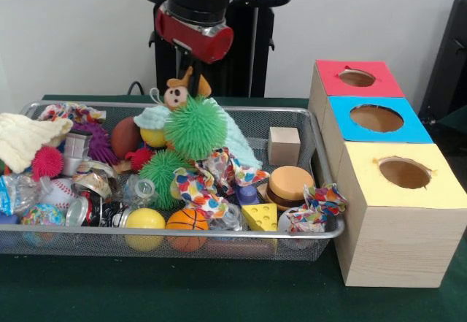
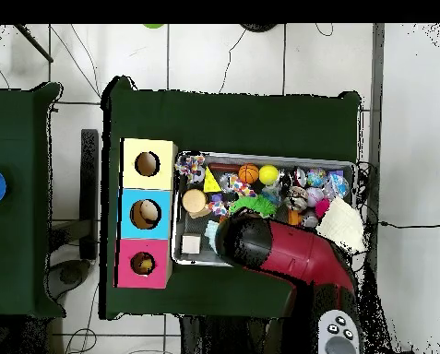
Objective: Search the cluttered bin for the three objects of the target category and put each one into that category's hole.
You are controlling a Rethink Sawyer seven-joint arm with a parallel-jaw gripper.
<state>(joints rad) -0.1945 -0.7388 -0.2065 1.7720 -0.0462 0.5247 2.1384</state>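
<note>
Bin point(image 1: 321, 179): silver wire mesh, smooth rounded metal rim, slight shine. Boxes point(image 1: 394, 245): pale wood, visible grain, matt; tops covered in flat paper, red point(image 1: 332, 74), blue point(image 1: 343, 114), yellow point(image 1: 365, 172), edges of the cut holes a little ragged. Desk point(image 1: 182, 293): dark green cloth, matt. Green pom balls point(image 1: 195, 127): soft rubbery spikes. Yellow ball point(image 1: 144, 220) and orange basketball point(image 1: 187, 221): smooth, light gloss. Cube point(image 1: 283, 145): plain wood. Cheese wedge point(image 1: 260, 217): glossy plastic. Cream cloth point(image 1: 25, 138): knitted, rough. Arm point(image 1: 195, 33): glossy red and black plastic shell.
</note>
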